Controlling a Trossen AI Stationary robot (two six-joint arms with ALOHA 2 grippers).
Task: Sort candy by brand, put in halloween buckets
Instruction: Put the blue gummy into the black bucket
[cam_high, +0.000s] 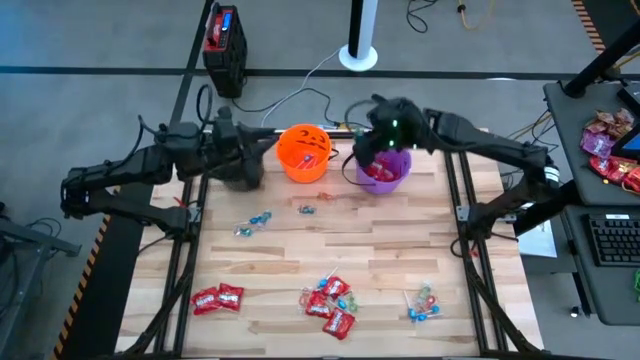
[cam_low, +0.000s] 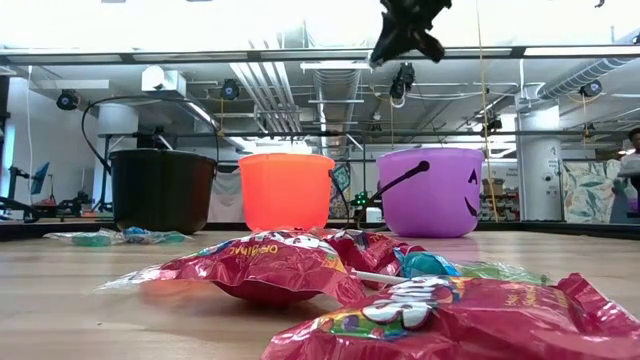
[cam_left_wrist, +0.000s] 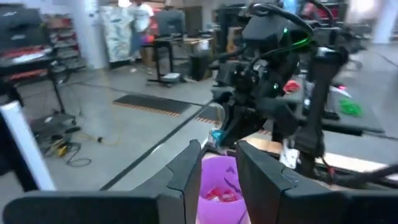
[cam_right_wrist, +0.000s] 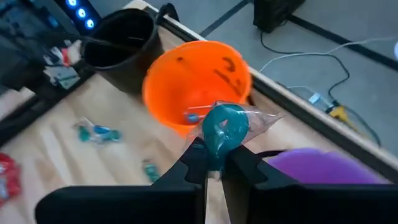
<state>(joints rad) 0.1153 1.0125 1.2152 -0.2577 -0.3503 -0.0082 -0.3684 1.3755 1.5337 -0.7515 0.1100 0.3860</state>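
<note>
Dropping the lollipop (cam_right_wrist: 224, 127) into the wrong pail struck us as the main risk; the right gripper (cam_right_wrist: 213, 163) hung over the far edge of the table between the orange bucket (cam_right_wrist: 193, 87) and the purple bucket (cam_right_wrist: 311, 165), and a release a little off either way could have sent the sweet into the neighbour or onto the wood between them. We judged the orange pail the likelier home, since a blue-wrapped piece already lay inside it, while the purple one held red packets (cam_left_wrist: 221, 194); brand we could not read, so that stayed a guess. The clear wrapper flared out to one side, and we thought it might snag on a finger at release and spoil the drop.

The right gripper's fingers were pinching the lollipop just below its teal head, which stood above the fingertips; the stick was hidden between them. From above, that gripper (cam_high: 385, 135) sat over the purple bucket's rim, with the orange bucket just beside it.

The left gripper (cam_left_wrist: 217, 163) was moving high above the black bucket (cam_high: 243, 172), its fingers spread with nothing between them.

More candy lay on the table (cam_high: 300, 250): red packets (cam_high: 217, 298) near the front, blue pieces (cam_high: 255, 222) mid-table, and further lollipops (cam_high: 422, 303) well apart from both grippers.
</note>
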